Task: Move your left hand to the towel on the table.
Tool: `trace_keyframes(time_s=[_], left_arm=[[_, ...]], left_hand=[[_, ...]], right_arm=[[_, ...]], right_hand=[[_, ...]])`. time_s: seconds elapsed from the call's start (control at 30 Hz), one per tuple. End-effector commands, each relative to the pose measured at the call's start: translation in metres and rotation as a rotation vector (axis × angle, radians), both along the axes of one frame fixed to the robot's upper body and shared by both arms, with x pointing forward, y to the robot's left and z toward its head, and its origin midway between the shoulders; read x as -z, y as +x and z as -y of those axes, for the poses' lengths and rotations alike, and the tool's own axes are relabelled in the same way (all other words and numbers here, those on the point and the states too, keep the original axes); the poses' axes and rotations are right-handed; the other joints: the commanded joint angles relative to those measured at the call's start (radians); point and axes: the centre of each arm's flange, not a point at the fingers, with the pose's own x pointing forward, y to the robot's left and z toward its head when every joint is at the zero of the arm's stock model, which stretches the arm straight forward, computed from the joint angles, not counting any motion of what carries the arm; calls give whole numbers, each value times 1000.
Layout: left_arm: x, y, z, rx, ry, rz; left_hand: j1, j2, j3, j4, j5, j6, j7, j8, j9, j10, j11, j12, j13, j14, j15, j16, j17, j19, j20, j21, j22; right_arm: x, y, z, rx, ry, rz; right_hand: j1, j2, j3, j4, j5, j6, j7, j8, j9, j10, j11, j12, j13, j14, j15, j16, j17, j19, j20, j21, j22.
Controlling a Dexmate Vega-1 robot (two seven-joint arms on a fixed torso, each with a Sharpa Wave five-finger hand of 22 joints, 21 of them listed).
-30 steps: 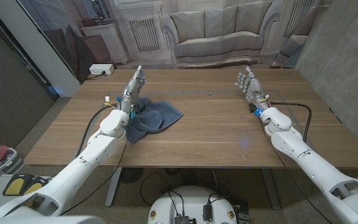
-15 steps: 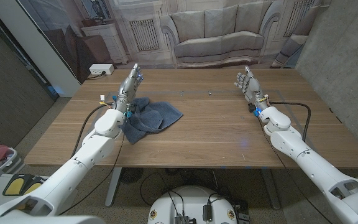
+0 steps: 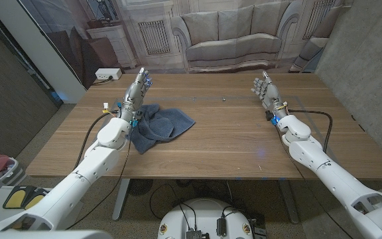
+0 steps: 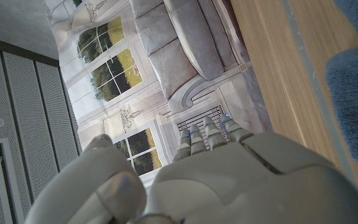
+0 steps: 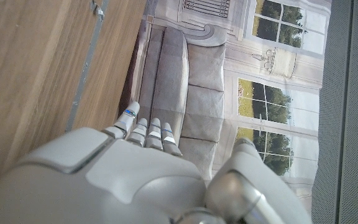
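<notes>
Left hand [image 3: 136,89] beside towel [image 3: 159,124]

A dark blue towel [image 3: 159,125] is lying crumpled on the wooden table's left half, bunching into soft folds, with one corner trailing toward six o'clock. Its nine o'clock edge is sitting just beside the left hand [image 3: 135,93], whose fingers are pointing toward twelve o'clock.

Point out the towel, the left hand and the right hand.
towel [image 3: 161,125]: head view, on its crumpled blue middle.
left hand [image 3: 134,95]: head view, on the raised hand's back.
right hand [image 3: 266,89]: head view, on the hand's middle.
</notes>
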Motion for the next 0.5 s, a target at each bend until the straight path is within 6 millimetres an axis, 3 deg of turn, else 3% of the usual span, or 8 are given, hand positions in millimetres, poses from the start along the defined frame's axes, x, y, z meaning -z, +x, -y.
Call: trace_keyframes(time_s=[0.03, 0.5], left_arm=[[1, -12, 1, -10, 19, 33], [13, -23, -9, -35, 2, 45]], left_hand=[[10, 0, 1, -5, 5, 8, 4, 2, 2, 9, -3, 8, 3, 10, -2, 4, 3, 5, -29, 7, 2], [14, 2, -2, -7, 5, 22, 2, 2, 2, 22, -9, 8, 3, 22, -1, 3, 3, 15, -28, 7, 1]], right_arm=[[2, -3, 8, 10, 8, 4], [6, 0, 6, -2, 7, -10]], right_hand=[[2, 5, 0, -5, 4, 7, -1, 4, 1, 5, 2, 4, 3, 5, 5, 3, 1, 6, -10, -5, 4], [4, 6, -2, -6, 4, 7, -1, 3, 1, 6, 1, 4, 3, 5, 6, 2, 1, 10, -10, -13, 4]])
